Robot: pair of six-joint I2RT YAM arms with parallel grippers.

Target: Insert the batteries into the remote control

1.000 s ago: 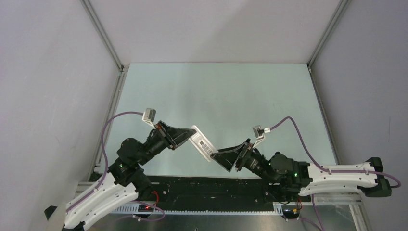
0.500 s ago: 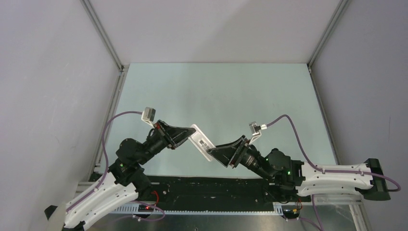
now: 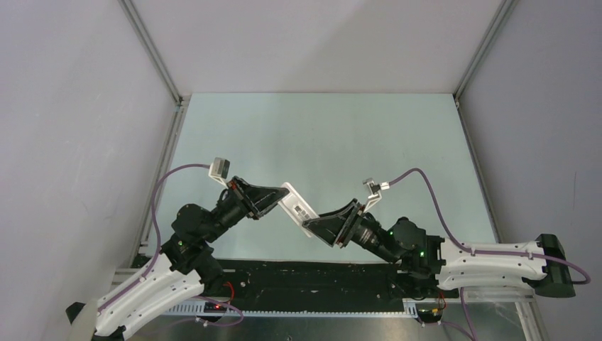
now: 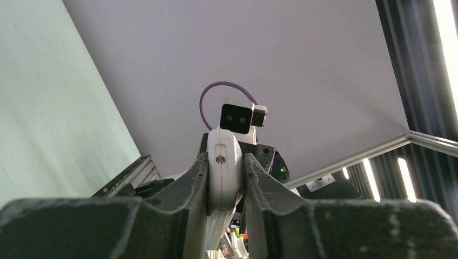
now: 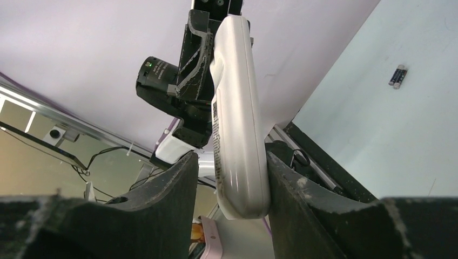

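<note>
The remote control [image 3: 297,208] is a white slab held in the air between the two arms, its dark printed label facing up. My left gripper [image 3: 282,197] is shut on its upper end; in the left wrist view the remote [image 4: 224,162] is clamped edge-on between my left gripper's [image 4: 225,172] jaws. My right gripper [image 3: 312,226] is open around the lower end. In the right wrist view the remote [image 5: 237,135] touches one finger of my right gripper [image 5: 231,159], with a gap to the other. Two batteries [image 5: 397,76] lie side by side on the table; the top view does not show them.
The pale green table [image 3: 319,135] is enclosed by white walls with aluminium posts [image 3: 152,57] at the corners. A black strip [image 3: 305,273] runs along the near edge between the arm bases. Purple cables [image 3: 426,185] loop from both wrists.
My right arm has moved left and forward, bringing its open jaws further around the remote's lower end. My left arm and the remote have stayed still.
</note>
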